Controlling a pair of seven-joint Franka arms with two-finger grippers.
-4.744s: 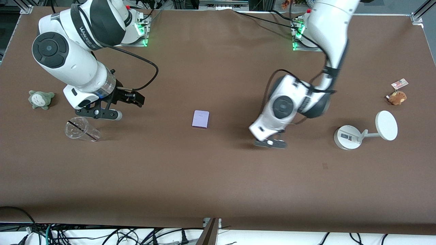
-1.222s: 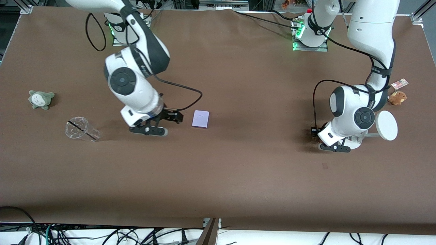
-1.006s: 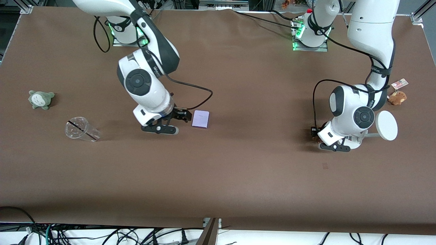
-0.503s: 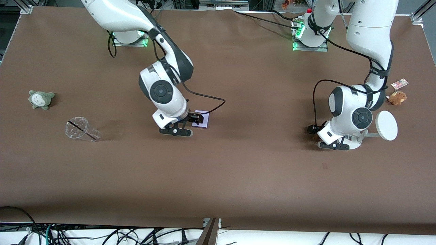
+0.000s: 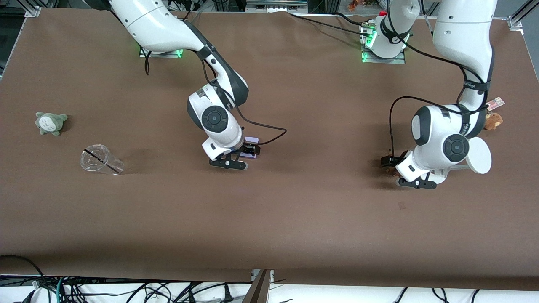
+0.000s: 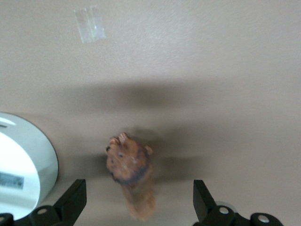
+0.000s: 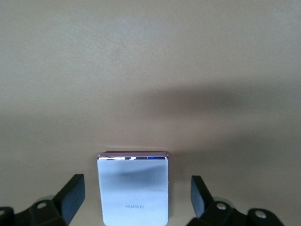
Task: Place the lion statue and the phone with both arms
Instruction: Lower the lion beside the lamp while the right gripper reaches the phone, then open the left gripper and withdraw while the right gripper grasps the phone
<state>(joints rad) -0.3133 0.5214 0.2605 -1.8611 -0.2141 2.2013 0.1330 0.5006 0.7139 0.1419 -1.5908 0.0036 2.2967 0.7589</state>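
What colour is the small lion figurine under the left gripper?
Orange-brown lion figurine with a darker mane; it shows best in the left wrist view.

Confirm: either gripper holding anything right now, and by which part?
Nothing held. Left gripper is open around the lion statue; right gripper is open around the phone. Neither touches.

grey-green plush (image 5: 50,123), clear cup (image 5: 101,160) on its side, white stand (image 5: 478,155), perhaps brown plush (image 5: 492,120)

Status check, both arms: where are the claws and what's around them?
Right claw open, straddling the phone. Left claw open over the lion statue, which lies on the table. White stand close beside the lion.
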